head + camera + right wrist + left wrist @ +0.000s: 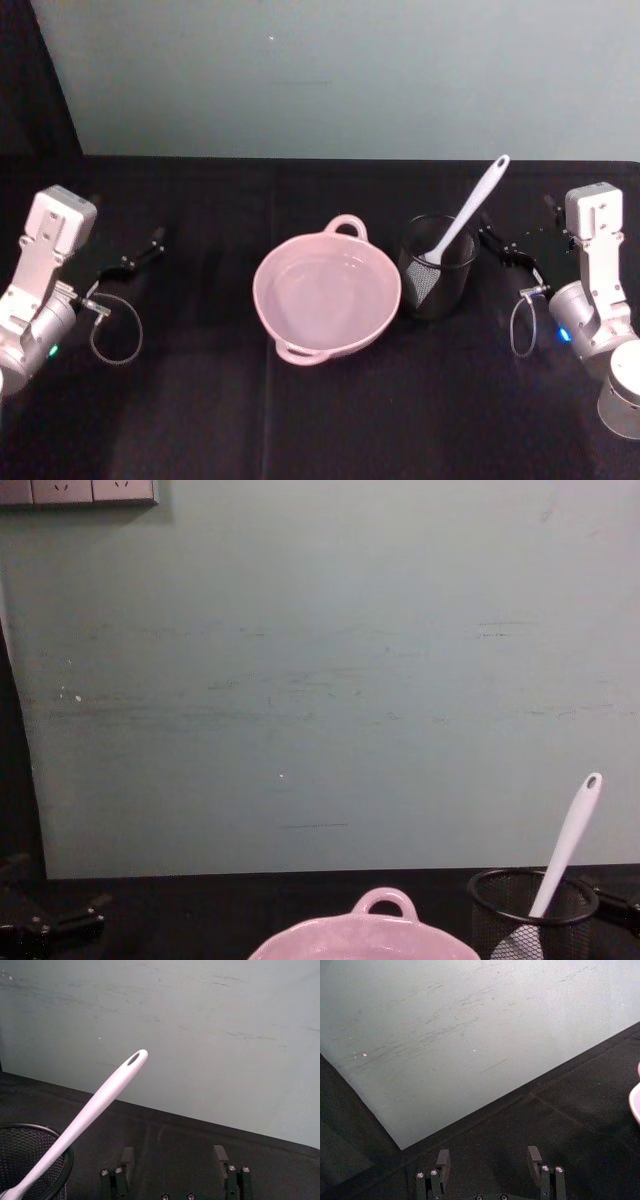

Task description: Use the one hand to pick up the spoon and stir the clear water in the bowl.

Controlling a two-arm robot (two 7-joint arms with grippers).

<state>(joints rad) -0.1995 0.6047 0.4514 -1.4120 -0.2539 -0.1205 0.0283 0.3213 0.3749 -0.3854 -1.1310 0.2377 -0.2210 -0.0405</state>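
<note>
I see my right end effector [492,240] spread wide and empty, just beside the black mesh cup [437,267] where the white spoon [466,213] leans. Past that cup sits the pink bowl [327,293]. My left end effector [152,243] rests wide open, well apart on the bench [200,420].

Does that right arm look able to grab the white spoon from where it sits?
Probably yes. The right gripper is open beside the mesh cup, and the spoon leans its handle toward it with nothing between.
</note>
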